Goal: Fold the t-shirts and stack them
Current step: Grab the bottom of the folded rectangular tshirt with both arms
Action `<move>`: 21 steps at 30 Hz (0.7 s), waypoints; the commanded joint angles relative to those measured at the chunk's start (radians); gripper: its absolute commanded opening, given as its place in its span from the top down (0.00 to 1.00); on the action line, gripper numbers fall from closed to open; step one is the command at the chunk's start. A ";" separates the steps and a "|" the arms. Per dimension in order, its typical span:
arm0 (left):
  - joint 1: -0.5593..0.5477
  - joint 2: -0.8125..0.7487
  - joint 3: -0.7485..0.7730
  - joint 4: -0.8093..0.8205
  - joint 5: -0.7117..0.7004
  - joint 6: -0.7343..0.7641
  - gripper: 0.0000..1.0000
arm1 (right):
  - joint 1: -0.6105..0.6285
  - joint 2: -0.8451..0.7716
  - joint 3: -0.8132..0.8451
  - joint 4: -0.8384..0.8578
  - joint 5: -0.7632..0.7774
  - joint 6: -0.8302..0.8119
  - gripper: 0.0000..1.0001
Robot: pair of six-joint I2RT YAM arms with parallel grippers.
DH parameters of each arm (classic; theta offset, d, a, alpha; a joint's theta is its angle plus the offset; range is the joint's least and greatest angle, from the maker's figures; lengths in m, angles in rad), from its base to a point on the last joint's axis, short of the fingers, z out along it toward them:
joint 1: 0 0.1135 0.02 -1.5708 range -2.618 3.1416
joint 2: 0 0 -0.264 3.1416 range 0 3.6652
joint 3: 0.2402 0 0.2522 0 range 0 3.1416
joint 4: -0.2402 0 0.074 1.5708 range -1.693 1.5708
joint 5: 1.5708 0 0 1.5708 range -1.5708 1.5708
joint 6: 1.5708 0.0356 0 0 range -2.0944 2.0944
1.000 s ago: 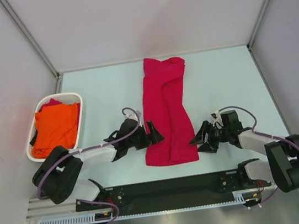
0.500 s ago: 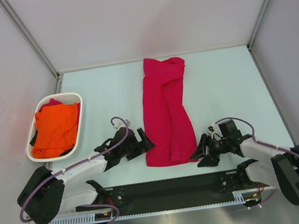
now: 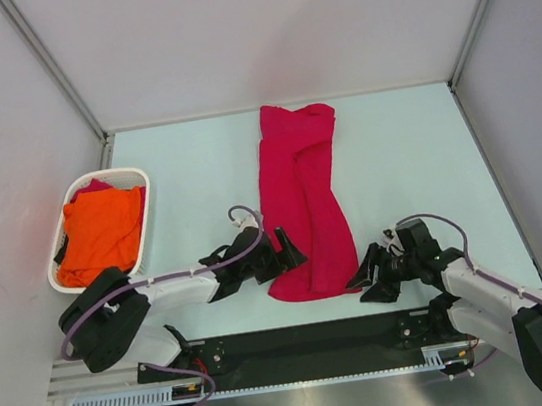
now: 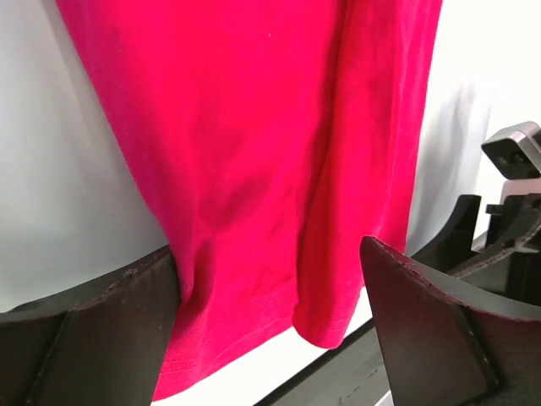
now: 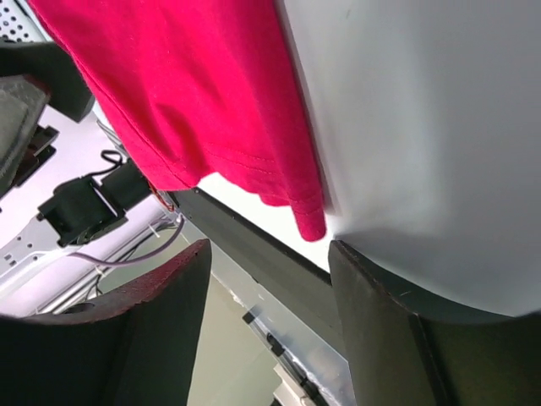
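Note:
The crimson t-shirt [image 3: 301, 199] lies folded lengthwise into a long strip on the table, collar end far, hem end near. My left gripper [image 3: 286, 254] is open at the hem's left corner; in the left wrist view the cloth [image 4: 254, 152] lies between the spread fingers. My right gripper [image 3: 369, 277] is open just right of the hem's right corner; in the right wrist view the hem corner [image 5: 308, 222] sits just ahead of the fingers, apart from them. The orange t-shirt [image 3: 102, 233] lies bunched in the white basket [image 3: 144, 207].
The basket stands at the left by the wall. The black base rail [image 3: 310, 339] runs along the near table edge, just below the hem. White walls close in the left, back and right sides.
My left gripper has moved right to the hem's left corner, after pulling back half a second ago. My right gripper stays low by the right corner, having moved toward the near table edge.

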State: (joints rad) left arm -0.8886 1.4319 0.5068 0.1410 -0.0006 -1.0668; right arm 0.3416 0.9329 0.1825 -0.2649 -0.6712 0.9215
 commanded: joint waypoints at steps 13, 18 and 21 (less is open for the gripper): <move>-0.032 -0.010 -0.113 -0.417 -0.055 -0.028 0.15 | 0.120 0.142 0.052 -0.008 0.449 -0.036 0.49; -0.032 -0.019 -0.134 -0.414 -0.050 -0.033 0.26 | 0.149 0.202 0.074 0.015 0.479 -0.039 0.51; -0.032 -0.002 -0.143 -0.403 -0.045 -0.025 0.50 | 0.154 0.254 0.072 0.052 0.470 -0.041 1.00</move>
State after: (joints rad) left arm -0.9077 1.3521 0.4580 0.0444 -0.0288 -1.1240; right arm 0.4889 1.0977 0.2924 -0.1581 -0.3912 0.9363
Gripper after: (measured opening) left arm 0.672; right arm 0.338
